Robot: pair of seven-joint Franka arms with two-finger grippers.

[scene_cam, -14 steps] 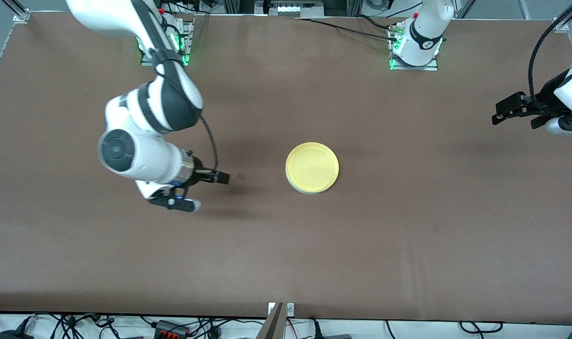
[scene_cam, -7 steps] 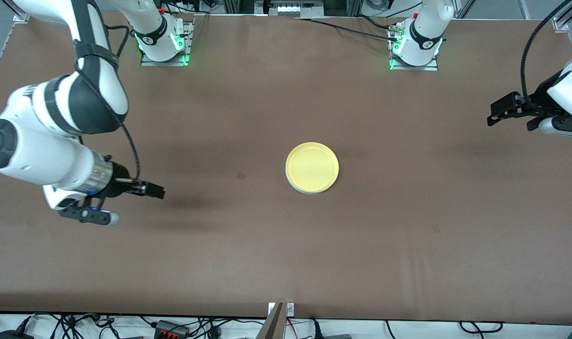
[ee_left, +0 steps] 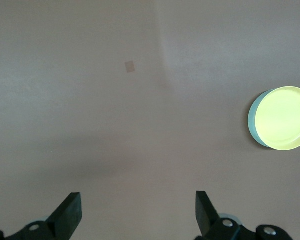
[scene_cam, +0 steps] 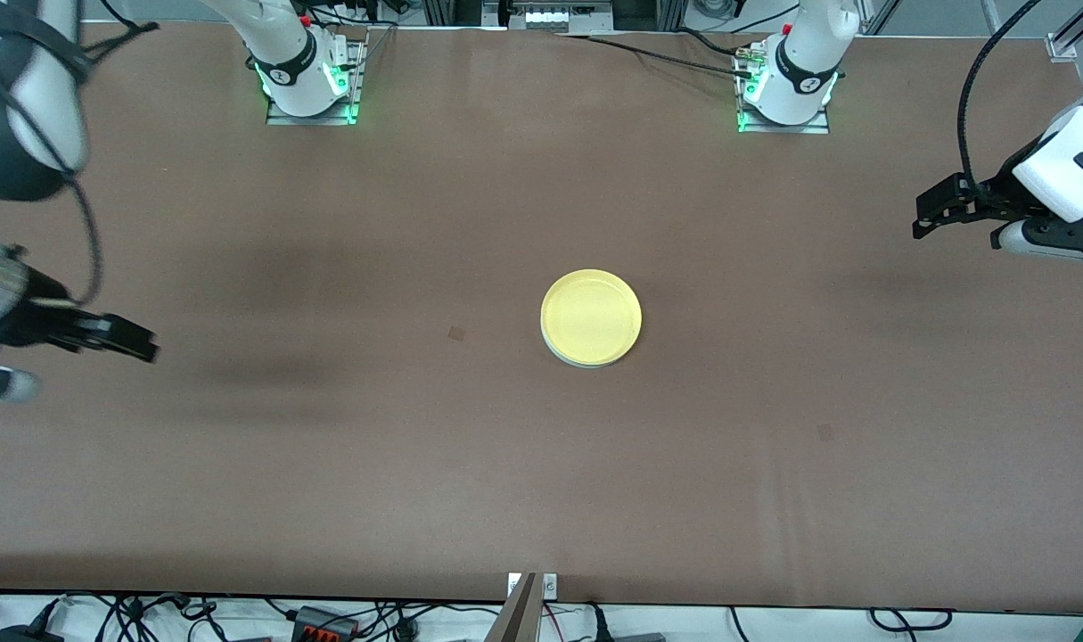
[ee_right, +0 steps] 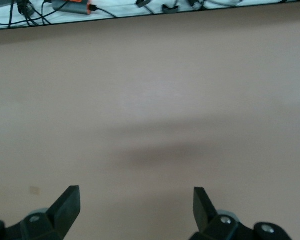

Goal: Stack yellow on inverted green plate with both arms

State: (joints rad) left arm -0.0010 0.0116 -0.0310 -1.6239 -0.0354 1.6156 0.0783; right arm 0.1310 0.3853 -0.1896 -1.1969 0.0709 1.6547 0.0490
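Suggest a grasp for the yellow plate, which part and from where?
Probably the low raised rim of the yellow plate, from above, one finger inside and one outside. It lies flat and upright on the green plate, so a side approach risks catching both edges.

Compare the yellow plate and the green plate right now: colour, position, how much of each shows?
Colour: the yellow plate is bright yellow; the green plate is pale mint.
Position: the yellow plate sits on top; the green plate lies under it on the table.
Visibility: the yellow plate's whole top face shows; only an edge sliver of the green plate peeks out.
Shared: both round, stacked mid-table, touched by no claw.
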